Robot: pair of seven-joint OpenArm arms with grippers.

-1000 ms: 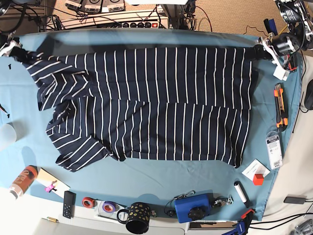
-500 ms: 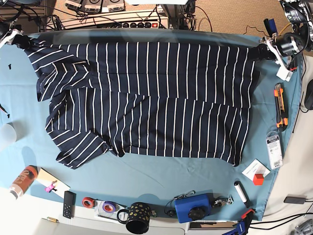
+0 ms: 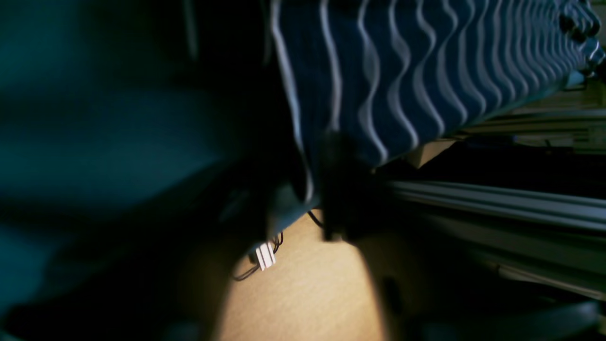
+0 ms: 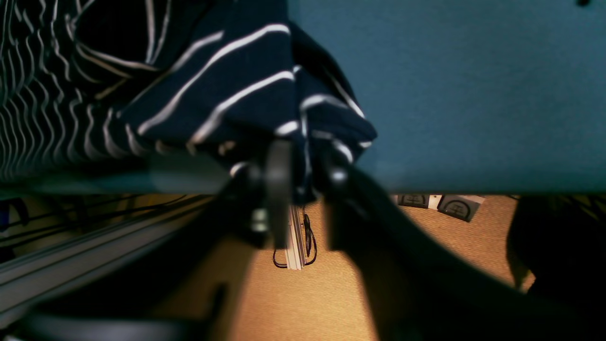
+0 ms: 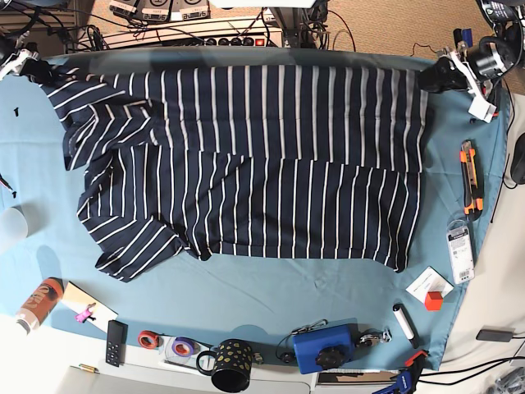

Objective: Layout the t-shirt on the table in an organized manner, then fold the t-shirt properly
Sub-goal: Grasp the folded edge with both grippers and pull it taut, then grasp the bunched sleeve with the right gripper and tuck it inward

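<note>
While the t-shirt (image 5: 246,156) lies mostly spread on the table (image 5: 271,295), far corners at the left end effector (image 5: 433,80) and right end effector (image 4: 303,180), whose grips cannot be told, one sleeve stays bunched and folding remains.

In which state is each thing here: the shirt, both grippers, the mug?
t-shirt: spread over the table, sleeve end rumpled, not yet folded.
left gripper: at one far shirt corner, open or shut unclear.
right gripper: at the other far corner, cloth bunched there, grip unclear.
mug: upright.
</note>
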